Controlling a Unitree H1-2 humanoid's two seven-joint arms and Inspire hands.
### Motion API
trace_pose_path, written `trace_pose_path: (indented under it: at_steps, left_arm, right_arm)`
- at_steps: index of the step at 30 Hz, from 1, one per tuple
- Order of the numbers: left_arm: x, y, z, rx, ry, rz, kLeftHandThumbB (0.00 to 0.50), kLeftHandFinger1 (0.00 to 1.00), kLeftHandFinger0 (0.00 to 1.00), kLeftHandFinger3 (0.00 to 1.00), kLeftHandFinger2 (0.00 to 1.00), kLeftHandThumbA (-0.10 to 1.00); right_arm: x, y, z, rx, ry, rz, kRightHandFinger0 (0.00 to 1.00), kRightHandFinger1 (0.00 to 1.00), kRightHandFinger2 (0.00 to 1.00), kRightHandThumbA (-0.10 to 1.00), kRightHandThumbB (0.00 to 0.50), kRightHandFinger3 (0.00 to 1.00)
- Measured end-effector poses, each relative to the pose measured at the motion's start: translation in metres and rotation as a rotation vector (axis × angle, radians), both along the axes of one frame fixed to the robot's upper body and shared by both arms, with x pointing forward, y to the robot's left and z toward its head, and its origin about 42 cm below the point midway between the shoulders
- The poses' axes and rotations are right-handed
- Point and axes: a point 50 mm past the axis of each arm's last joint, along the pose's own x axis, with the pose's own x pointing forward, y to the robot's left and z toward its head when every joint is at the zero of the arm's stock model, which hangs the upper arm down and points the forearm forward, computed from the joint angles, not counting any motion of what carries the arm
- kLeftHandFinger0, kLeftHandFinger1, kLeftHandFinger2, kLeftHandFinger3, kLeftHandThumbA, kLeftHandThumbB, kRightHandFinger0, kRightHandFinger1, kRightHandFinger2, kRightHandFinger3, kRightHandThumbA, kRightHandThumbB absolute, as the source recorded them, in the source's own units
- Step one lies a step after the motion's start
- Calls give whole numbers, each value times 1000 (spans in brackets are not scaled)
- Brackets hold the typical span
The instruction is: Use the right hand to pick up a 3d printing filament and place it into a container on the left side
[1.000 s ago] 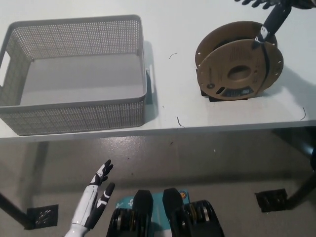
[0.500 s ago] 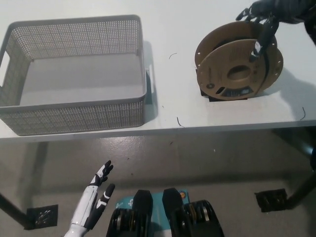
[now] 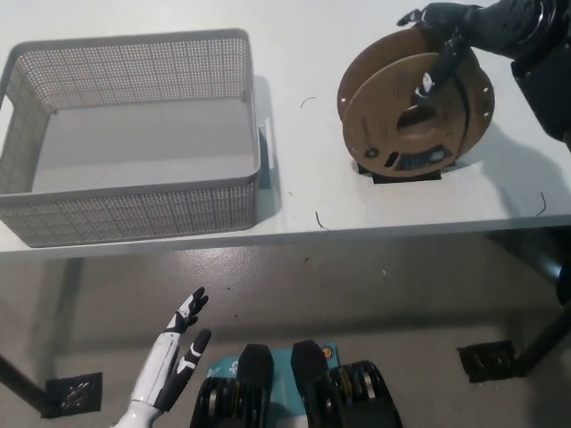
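A brown cardboard filament spool (image 3: 401, 120) with dark filament stands on edge at the table's right, over a black mark (image 3: 406, 175). My black right hand (image 3: 459, 27) comes in from the top right and lies over the spool's upper rim. One finger runs down the front face to the hub, and the others curl over the top, so the hand grips the spool. A grey mesh basket (image 3: 134, 209) stands empty on the table's left. My white left hand (image 3: 177, 348) rests open below the table's front edge at lower left.
Bare white table (image 3: 303, 152) lies between the basket and the spool. Thin dark filament scraps (image 3: 318, 219) lie near the table's front edge. Below it are a grey floor and table feet (image 3: 489, 361).
My right hand has come down from the top edge onto the spool's rim and face. The spool has leaned and shifted a little left. The camera has also shifted slightly.
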Motion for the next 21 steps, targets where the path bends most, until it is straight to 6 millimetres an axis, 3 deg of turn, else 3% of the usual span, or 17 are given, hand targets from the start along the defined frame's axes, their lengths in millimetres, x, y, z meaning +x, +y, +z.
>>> trace_pose_path:
  at_steps: [1,2,4,7,13,19,21]
  left_arm:
    - [0,0,0,0,0,0,167,1000,1000,1000,1000,1000]
    - [0,0,0,0,0,-1,166,1000,1000,1000,1000,1000]
    - [1,0,0,1,0,-1,162,1000,1000,1000,1000,1000]
    - [4,-1,3,1,-8,-6,152,1000,1000,1000,1000,1000]
    - [10,-1,7,2,-21,-12,141,1000,1000,1000,1000,1000]
    - [11,-1,7,2,-22,-13,141,1000,1000,1000,1000,1000]
    - [11,-1,7,2,-21,-13,140,1000,1000,1000,1000,1000]
  right_arm:
    - [0,0,-1,5,-11,0,1,298,659,-99,184,488]
    - [1,-2,-4,16,-32,-2,17,445,805,-100,157,649]
    - [2,-5,-7,41,-71,-11,100,581,851,-100,141,811]
    - [3,-14,-19,99,-105,-39,99,566,827,-100,138,822]
    - [4,-27,-26,179,-153,-80,289,753,994,-100,149,926]
    - [4,-43,-34,307,-148,-157,242,670,961,-100,142,919]
    - [3,-52,-39,391,-129,-205,253,692,1000,-100,133,964]
